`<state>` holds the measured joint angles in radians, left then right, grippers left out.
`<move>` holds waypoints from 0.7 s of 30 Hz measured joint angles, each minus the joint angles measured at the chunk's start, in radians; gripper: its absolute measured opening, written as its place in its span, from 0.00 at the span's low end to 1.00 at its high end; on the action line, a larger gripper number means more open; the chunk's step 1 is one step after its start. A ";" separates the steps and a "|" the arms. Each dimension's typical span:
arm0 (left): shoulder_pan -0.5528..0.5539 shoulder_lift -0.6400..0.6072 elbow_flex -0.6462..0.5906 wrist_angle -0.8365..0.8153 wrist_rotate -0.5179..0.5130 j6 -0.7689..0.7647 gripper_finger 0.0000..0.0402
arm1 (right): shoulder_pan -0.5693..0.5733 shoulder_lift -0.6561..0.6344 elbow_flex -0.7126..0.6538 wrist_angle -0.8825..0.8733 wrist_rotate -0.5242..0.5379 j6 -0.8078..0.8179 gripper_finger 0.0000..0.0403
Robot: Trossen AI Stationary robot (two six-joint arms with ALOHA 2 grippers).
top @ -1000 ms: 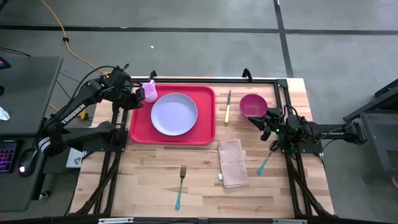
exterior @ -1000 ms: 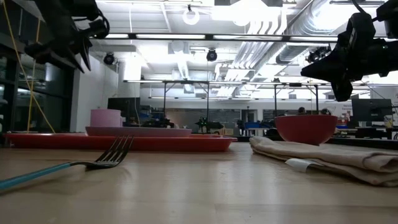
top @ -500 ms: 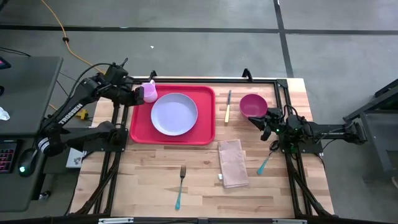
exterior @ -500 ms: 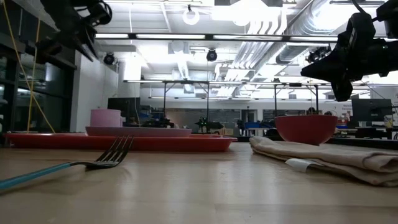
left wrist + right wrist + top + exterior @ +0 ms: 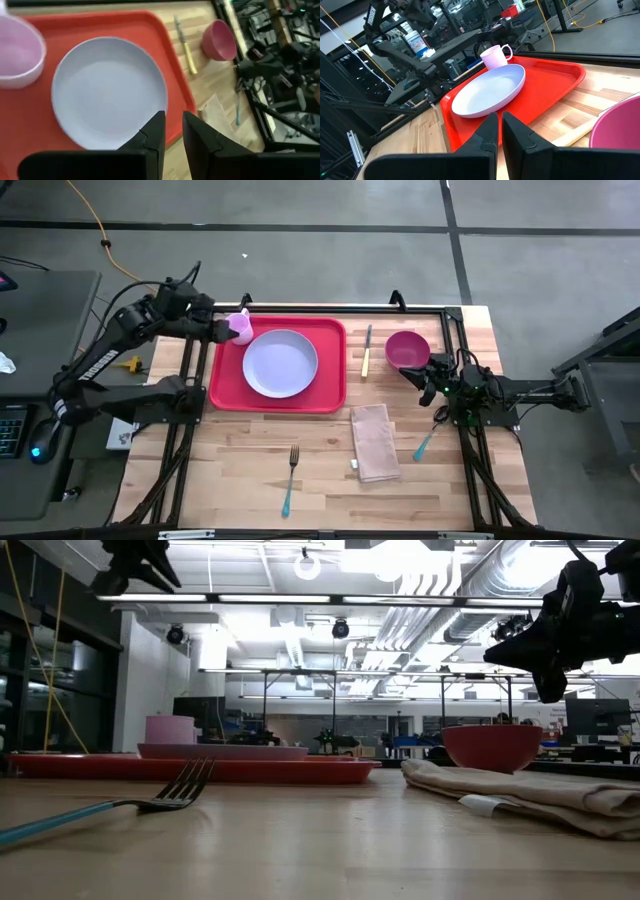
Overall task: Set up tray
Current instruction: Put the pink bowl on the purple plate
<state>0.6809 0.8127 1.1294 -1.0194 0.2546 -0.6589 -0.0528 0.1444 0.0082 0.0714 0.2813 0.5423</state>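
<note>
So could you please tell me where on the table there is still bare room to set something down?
Free: bare wood between the teal-handled fork and folded beige napkin, and the wood left of the fork. Crowded: the red plastic tray, filled by round lavender plate and pink mug.

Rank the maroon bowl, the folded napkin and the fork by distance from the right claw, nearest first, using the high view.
From the right claw, at the table's right edge:
1. Maroon bowl, just beside it toward the far edge.
2. Folded napkin, toward the near edge, left of the claw.
3. Fork, farther left, near the front edge.
</note>
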 joint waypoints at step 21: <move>-0.232 -0.044 0.000 0.032 -0.221 -0.043 0.24 | 0.000 0.000 0.000 0.000 0.003 -0.017 0.00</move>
<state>0.4484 0.7686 1.1294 -0.9873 0.0334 -0.7023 -0.0528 0.1445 0.0086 0.0711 0.2840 0.5253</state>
